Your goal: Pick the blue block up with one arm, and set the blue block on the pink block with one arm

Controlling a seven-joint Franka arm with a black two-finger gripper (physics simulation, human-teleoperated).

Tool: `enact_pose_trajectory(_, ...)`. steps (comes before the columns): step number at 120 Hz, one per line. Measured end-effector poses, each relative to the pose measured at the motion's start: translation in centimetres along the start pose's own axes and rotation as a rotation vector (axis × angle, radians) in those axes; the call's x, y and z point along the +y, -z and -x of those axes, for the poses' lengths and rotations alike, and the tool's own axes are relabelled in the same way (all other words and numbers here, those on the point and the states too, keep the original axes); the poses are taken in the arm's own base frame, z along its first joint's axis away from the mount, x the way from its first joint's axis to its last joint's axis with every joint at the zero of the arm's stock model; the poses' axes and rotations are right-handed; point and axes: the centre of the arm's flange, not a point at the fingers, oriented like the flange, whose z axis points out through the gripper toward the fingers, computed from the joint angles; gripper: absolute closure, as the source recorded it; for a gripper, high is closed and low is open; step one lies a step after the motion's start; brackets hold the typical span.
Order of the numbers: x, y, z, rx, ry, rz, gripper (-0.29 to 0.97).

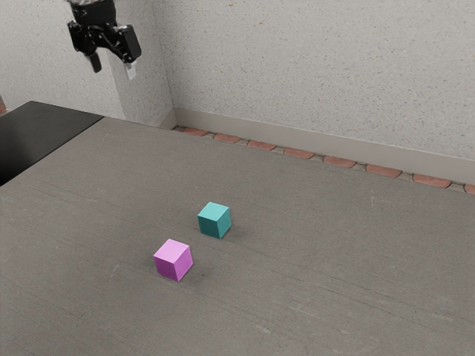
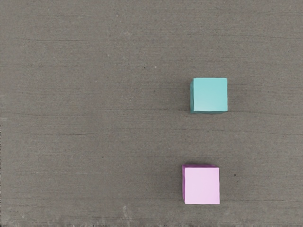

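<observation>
On the table, blue block near pink block.

Rear block near front block

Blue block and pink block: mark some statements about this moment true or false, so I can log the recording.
1. The blue block rests on the table. True.
2. The blue block is stacked on the pink block. False: both stand on the table, side by side.
3. The gripper holds the blue block. False: it hangs high above the table, open and empty.
4. Bare table separates the two blocks. True.
</observation>
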Motion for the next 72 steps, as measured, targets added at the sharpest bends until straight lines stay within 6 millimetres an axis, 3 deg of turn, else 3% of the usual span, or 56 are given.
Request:
enact_pose_trajectory(24,-1.1,-1.5,-0.1,-0.040,0.027,-0.011,0.00)
enact_pose_trajectory(29,-1.0,-2.8,0.0,-0.072,0.026,-0.007,0.00)
enact_pose_trajectory(33,-0.8,-4.4,0.6,-0.106,0.024,-0.001,0.00)
enact_pose_trajectory(44,-0.6,-11.7,4.3,-0.190,0.021,0.020,0.00)
enact_pose_trajectory(50,-0.8,-15.6,5.2,-0.202,0.022,0.024,0.00)
enact_pose_trajectory(58,-1.3,-19.6,4.7,-0.187,0.022,0.022,0.00)
enact_pose_trajectory(65,-1.8,-21.3,3.7,-0.154,0.021,0.016,0.00)
enact_pose_trajectory(72,-2.3,-23.0,1.2,-0.124,0.020,0.012,0.00)
